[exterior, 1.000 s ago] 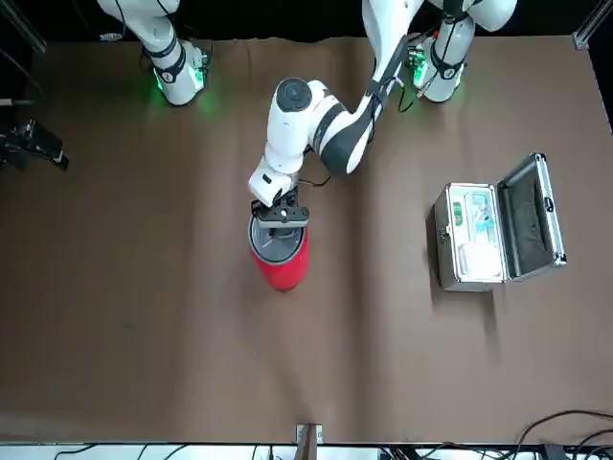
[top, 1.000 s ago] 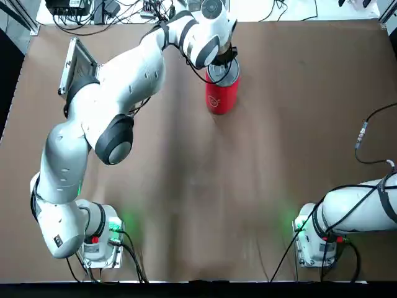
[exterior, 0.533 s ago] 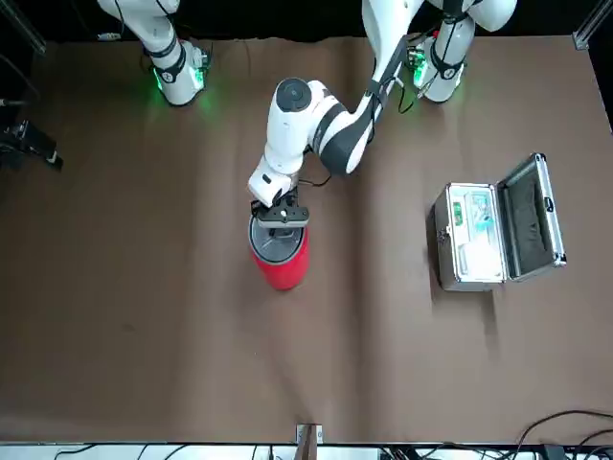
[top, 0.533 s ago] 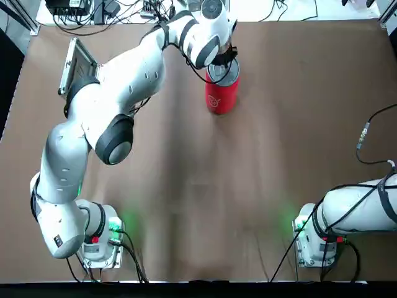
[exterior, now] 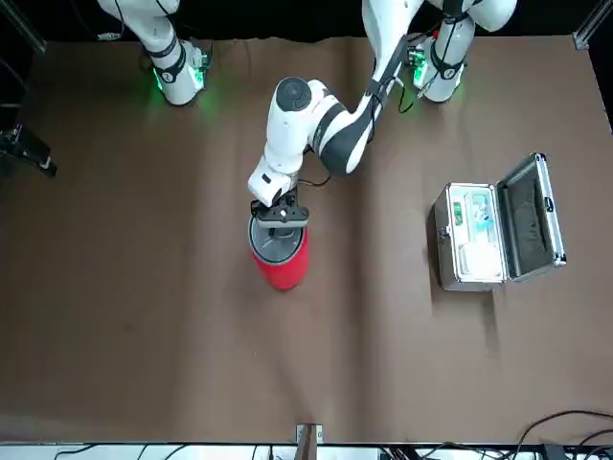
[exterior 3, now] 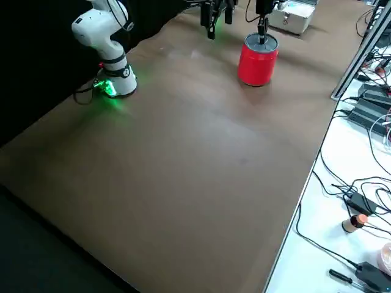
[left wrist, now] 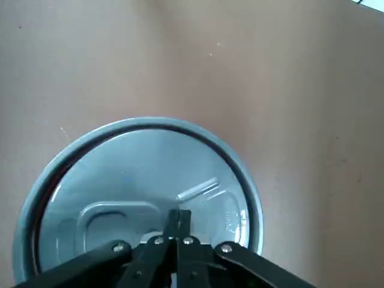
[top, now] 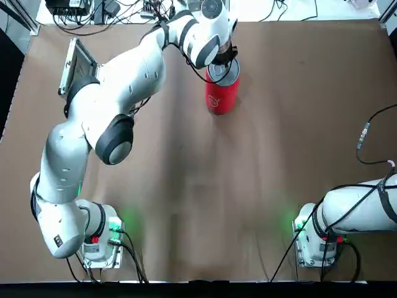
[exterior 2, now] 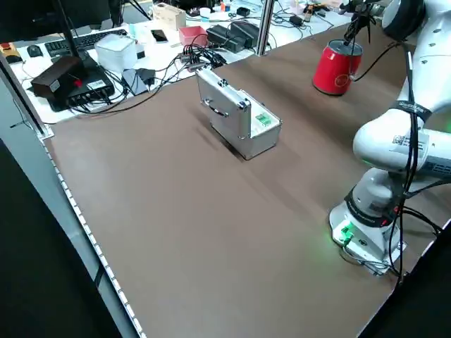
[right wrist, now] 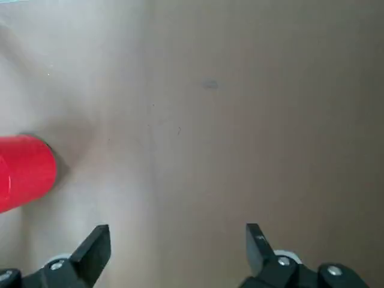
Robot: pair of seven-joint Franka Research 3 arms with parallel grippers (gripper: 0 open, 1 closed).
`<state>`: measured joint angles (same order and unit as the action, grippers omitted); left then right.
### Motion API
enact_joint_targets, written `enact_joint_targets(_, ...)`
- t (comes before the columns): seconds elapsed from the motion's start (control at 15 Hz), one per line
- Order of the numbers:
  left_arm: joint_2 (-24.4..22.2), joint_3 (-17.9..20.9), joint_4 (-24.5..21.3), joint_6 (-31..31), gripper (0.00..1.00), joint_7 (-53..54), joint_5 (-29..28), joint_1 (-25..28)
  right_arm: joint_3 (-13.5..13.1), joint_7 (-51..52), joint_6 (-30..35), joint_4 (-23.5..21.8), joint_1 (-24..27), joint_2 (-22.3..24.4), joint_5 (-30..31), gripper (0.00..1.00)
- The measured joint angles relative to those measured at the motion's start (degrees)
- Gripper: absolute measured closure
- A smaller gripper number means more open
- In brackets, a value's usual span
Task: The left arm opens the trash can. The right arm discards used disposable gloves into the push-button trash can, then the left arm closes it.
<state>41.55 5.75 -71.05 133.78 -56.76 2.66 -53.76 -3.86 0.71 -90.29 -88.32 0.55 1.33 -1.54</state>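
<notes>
The red trash can (top: 220,96) stands at the far middle of the table, its silver lid (left wrist: 144,180) down. My left gripper (top: 222,62) hangs straight over it, shut, with its fingertips (left wrist: 178,217) resting on the lid beside the push button. In the front view the same gripper (exterior: 280,213) sits on the can (exterior: 281,264). My right gripper (right wrist: 177,231) is open with nothing between its fingers, far off at the table's right side (exterior: 21,151). The gloves are not in view.
An open silver metal case (top: 74,62) lies at the far left of the table (exterior: 488,235). Cables and electronics crowd the bench beyond the far edge (exterior 2: 141,63). The brown table top (top: 217,198) spreads between the two arm bases.
The right gripper has drifted a little further out toward the table's right edge. The left gripper stays on the can's lid, which is still down.
</notes>
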Motion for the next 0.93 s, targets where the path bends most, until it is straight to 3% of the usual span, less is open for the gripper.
enact_joint_targets(0.93, -0.84, 0.00, 0.43, -1.58, 0.99, -0.01, 0.00, -0.16, -0.29, 0.05, -0.03, 0.00, 2.08, 0.00, 0.10, 0.01)
